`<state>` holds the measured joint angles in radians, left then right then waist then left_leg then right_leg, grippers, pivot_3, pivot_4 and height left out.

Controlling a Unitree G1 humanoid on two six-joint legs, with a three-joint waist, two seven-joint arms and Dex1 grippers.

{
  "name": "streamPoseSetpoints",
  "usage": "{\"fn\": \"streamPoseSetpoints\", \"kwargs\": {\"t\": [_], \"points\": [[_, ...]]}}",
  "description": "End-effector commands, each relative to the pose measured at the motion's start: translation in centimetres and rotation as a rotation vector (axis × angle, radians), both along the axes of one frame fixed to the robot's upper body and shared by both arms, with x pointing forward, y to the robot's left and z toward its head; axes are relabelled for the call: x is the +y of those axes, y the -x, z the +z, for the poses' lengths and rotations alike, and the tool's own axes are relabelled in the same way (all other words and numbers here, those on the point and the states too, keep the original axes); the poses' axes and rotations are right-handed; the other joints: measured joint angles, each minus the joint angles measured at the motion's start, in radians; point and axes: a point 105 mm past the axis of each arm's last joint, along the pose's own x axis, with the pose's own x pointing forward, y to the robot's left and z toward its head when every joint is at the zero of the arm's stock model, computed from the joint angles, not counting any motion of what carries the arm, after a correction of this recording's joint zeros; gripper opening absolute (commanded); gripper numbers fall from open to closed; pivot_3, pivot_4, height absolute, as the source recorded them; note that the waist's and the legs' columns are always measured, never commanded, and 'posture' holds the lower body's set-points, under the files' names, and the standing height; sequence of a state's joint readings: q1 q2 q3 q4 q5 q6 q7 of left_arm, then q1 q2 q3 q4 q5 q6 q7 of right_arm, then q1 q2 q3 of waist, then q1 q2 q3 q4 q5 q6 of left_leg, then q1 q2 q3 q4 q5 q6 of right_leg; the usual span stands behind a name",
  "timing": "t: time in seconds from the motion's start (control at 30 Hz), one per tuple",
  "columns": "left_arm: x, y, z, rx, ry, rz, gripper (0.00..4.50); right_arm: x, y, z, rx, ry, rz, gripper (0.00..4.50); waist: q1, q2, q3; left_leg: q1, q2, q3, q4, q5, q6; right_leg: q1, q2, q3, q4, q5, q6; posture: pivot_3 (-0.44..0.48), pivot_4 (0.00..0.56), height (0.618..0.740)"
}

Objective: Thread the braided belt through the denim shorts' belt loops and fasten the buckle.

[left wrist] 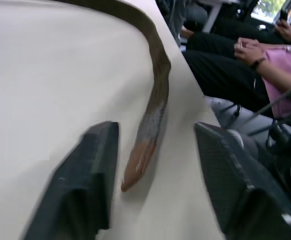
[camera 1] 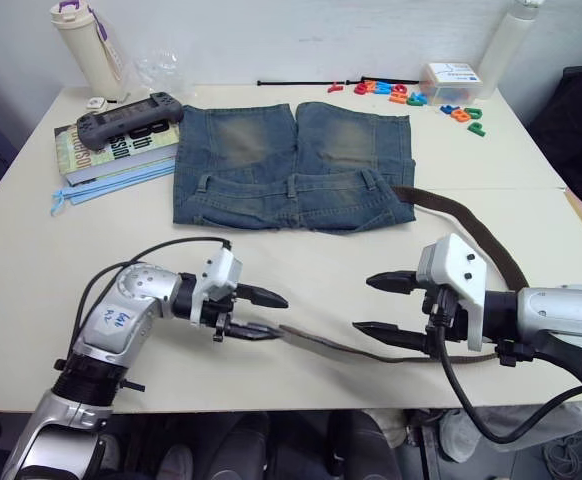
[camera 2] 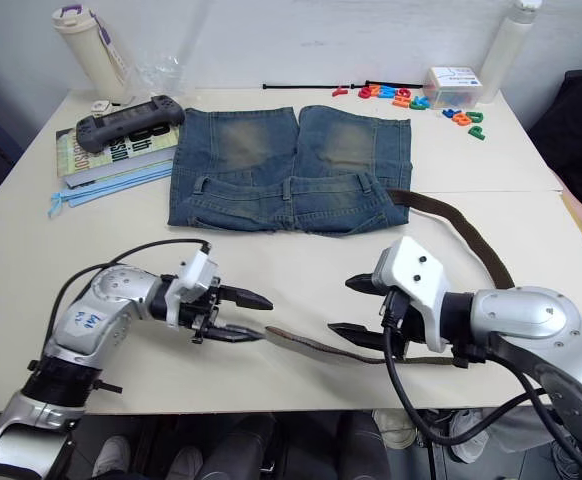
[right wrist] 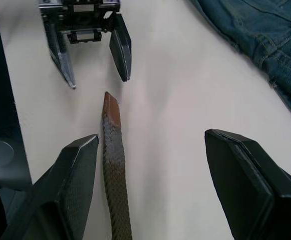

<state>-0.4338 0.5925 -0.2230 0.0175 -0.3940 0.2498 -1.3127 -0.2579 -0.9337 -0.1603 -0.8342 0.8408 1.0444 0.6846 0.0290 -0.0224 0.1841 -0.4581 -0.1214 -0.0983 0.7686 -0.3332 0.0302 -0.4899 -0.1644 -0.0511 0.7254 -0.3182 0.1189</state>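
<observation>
Two robot grippers sit low in the frame, close to the near edge of the table (camera 1: 31,280). At the lower left is the left gripper (camera 1: 267,313), and its two black fingers are spread apart with nothing between them. At the lower right is the right gripper (camera 1: 383,305), with its fingers spread wide and nothing held either. Both point toward each other.

Between them lies the thin tip of the braided belt (camera 1: 316,343), flat on the table. This tip is just beside the left gripper's lower finger. From there the brown belt runs under the right gripper, then curves up the right side of the frame to the denim shorts (camera 1: 291,165). Its far end touches the lower right corner of the shorts.

Lying flat in the upper middle are the shorts, waistband toward the grippers. Small belt loops (camera 1: 291,186) stand along the waistband.

At the upper left is a book (camera 1: 101,150) with a game controller (camera 1: 129,115) on it. At the upper right are coloured letters (camera 1: 401,93).
</observation>
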Motion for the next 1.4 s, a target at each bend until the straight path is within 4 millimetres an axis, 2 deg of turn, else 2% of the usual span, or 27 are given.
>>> {"fn": "streamPoseSetpoints", "kwargs": {"t": [0.03, 0.23, 0.27, 0.4, 0.6, 0.73, 0.83, 0.9, 1.0, 1.1, 1.13, 1.27, 1.4], "points": [[-0.7, -0.1, -1.3, -0.062, -0.026, -0.032, 4.46, 0.6, 0.6, 0.8, -0.066, 0.008, 0.029, 3.63, -0.001, 0.0, 0.0, 0.0, 0.0, 0.0, 0.0, 0.0, 0.0, 0.0, 0.0, 0.0, 0.0, 0.0, 0.0, 0.0, 0.15, 0.657], [-0.9, -0.7, -3.8, -0.053, -0.07, -0.011, 4.46, 0.7, 0.8, 1.0, -0.071, 0.004, 0.027, 3.63, -0.001, 0.0, 0.0, 0.001, 0.0, 0.0, 0.0, 0.0, 0.001, 0.002, 0.0, 0.0, -0.001, 0.0, 0.001, 0.0, 0.15, 0.657], [-0.8, -0.7, -4.0, -0.047, -0.076, -0.008, 4.21, 0.7, 0.8, 1.0, -0.071, 0.004, 0.026, 3.63, -0.001, 0.0, 0.0, 0.002, 0.0, 0.0, 0.0, 0.0, 0.001, 0.002, 0.0, 0.0, -0.001, 0.0, 0.001, 0.0, 0.15, 0.657], [-0.5, -0.5, -4.0, -0.04, -0.085, -0.026, 2.8, 0.6, 0.8, 1.0, -0.073, 0.004, 0.016, 3.63, -0.002, 0.0, 0.0, 0.006, 0.0, 0.0, -0.001, -0.001, 0.002, 0.006, 0.0, 0.0, -0.002, 0.0, 0.001, 0.0, 0.15, 0.657], [-0.4, -0.4, -3.9, -0.042, -0.099, -0.029, 0.05, 0.6, 0.9, 1.1, -0.071, -0.016, 0.01, 3.63, -0.003, 0.0, 0.0, 0.01, 0.0, 0.0, -0.002, -0.001, 0.003, 0.01, 0.0, 0.0, -0.003, 0.0, 0.001, 0.0, 0.15, 0.657], [-0.8, 0.0, -2.5, -0.003, -0.034, -0.031, 0.05, 0.6, 1.2, 1.3, -0.055, -0.043, 0.004, 3.63, -0.003, 0.0, 0.0, 0.011, 0.0, 0.0, -0.003, -0.002, 0.003, 0.011, 0.0, 0.0, -0.003, 0.0, 0.001, 0.0, 0.15, 0.657], [-1.2, 0.7, 1.5, 0.244, 0.154, -0.001, 0.05, 0.7, 3.0, 1.9, 0.028, -0.178, 0.031, 3.63, -0.002, 0.0, 0.0, 0.011, 0.0, 0.0, -0.004, -0.002, 0.004, 0.011, 0.0, 0.0, -0.004, 0.0, 0.001, 0.0, 0.15, 0.657], [-1.2, 0.8, 3.3, 0.351, 0.227, 0.022, 0.05, 0.9, 4.4, 2.4, 0.097, -0.252, 0.058, 3.63, 0.0, 0.0, 0.0, 0.011, 0.0, -0.001, -0.004, -0.002, 0.004, 0.011, 0.001, 0.0, -0.005, 0.0, 0.001, 0.0, 0.15, 0.657], [-1.0, 0.9, 4.2, 0.411, 0.258, 0.053, 0.05, 1.2, 5.9, 3.1, 0.205, -0.357, 0.076, 3.63, 0.0, 0.001, 0.0, 0.011, 0.0, -0.001, -0.004, -0.002, 0.004, 0.012, 0.0, 0.0, -0.006, 0.001, 0.001, 0.0, 0.15, 0.657], [-1.0, 1.2, 5.3, 0.478, 0.308, 0.062, 0.05, 2.2, 7.0, 2.4, 0.387, -0.484, 0.051, 3.63, -0.004, 0.0, 0.0, 0.013, 0.001, -0.001, -0.004, -0.002, 0.004, 0.014, 0.0, 0.0, -0.007, 0.001, 0.001, 0.0, 0.15, 0.657], [-1.1, 1.4, 5.6, 0.493, 0.318, 0.059, 0.05, 2.5, 6.9, 2.1, 0.42, -0.509, 0.025, 3.63, -0.006, 0.001, 0.0, 0.013, 0.001, -0.001, -0.005, -0.002, 0.004, 0.014, 0.001, 0.0, -0.007, 0.001, 0.001, 0.0, 0.15, 0.657], [-1.5, 1.6, 6.7, 0.532, 0.355, 0.059, 0.05, 3.4, 4.3, 0.5, 0.536, -0.685, -0.163, 3.63, -0.005, 0.0, 0.0, 0.015, 0.001, -0.001, -0.007, -0.002, 0.004, 0.015, 0.0, 0.001, -0.008, 0.001, 0.001, 0.0, 0.15, 0.657], [-1.6, 1.9, 7.0, 0.542, 0.358, 0.054, 0.05, 3.5, 2.1, 1.1, 0.563, -0.881, -0.278, 3.63, -0.002, 0.001, 0.001, 0.015, 0.0, -0.001, -0.008, -0.002, 0.004, 0.014, 0.0, 0.001, -0.009, 0.001, 0.002, 0.0, 0.15, 0.657]]}}
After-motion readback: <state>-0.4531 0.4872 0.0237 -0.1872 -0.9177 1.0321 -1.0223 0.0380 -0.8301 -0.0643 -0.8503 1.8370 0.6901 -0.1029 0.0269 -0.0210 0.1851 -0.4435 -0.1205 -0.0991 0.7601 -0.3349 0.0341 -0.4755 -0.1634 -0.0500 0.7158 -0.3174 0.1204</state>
